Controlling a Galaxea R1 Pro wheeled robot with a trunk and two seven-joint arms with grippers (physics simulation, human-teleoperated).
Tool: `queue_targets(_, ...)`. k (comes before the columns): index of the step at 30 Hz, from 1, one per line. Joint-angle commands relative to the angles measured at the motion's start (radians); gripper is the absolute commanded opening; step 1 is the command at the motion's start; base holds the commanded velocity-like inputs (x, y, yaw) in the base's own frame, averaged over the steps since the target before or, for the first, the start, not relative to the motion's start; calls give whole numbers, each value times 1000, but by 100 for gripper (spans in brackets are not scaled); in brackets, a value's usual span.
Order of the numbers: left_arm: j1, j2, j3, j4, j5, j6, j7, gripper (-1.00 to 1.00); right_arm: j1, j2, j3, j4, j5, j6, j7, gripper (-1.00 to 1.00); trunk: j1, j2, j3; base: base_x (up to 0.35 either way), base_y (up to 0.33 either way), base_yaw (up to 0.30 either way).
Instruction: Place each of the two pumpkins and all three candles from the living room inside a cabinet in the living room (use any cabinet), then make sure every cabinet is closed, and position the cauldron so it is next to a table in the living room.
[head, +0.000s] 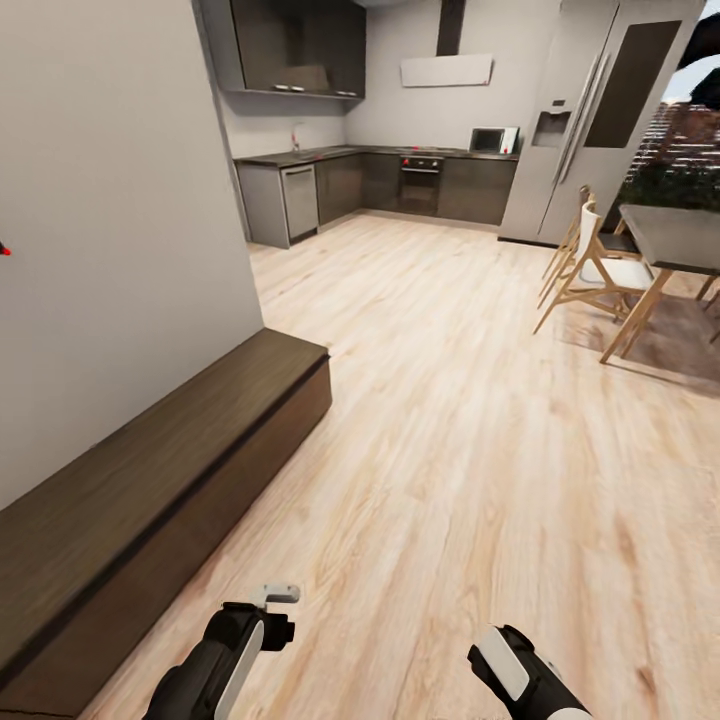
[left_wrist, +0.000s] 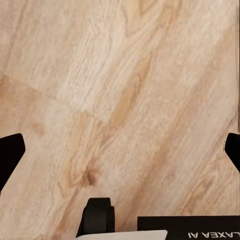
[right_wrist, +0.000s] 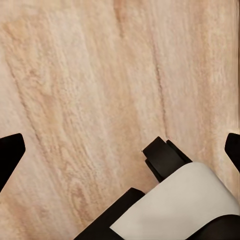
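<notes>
A long, low, dark brown wooden cabinet (head: 150, 470) runs along the white wall at the left of the head view, its front shut flat. My two arms hang low at the bottom of that view, the left forearm (head: 225, 660) just off the cabinet's near end and the right forearm (head: 520, 675) over bare floor. In the left wrist view my left gripper (left_wrist: 120, 150) is open, with black fingertips (left_wrist: 10, 155) at the frame edges and only floorboards between them. My right gripper (right_wrist: 120, 150) is open too, above the same pale wood floor.
Light wood floor (head: 450, 420) stretches ahead to a grey kitchen (head: 400, 180) with a tall fridge (head: 600, 110). A dining table (head: 670, 240) with wooden chairs (head: 590, 265) stands at the right. The white wall (head: 110, 230) closes off the left.
</notes>
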Motion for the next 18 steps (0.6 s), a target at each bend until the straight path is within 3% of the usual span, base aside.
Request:
queue_targets(1,0,0,0,0,0,0,0,100,0,0,0,0,0,0,0,100,0,0,0,1,0,-285)
queue_targets(9,0,0,0,0,0,-4,1,100,0,0,0,0,0,0,0,100,0,0,4,41,0,-285)
queue_targets(18,0,0,-3,0,0,-23,0,100,0,0,0,0,0,0,0,100,0,0,9,283,0,-285)
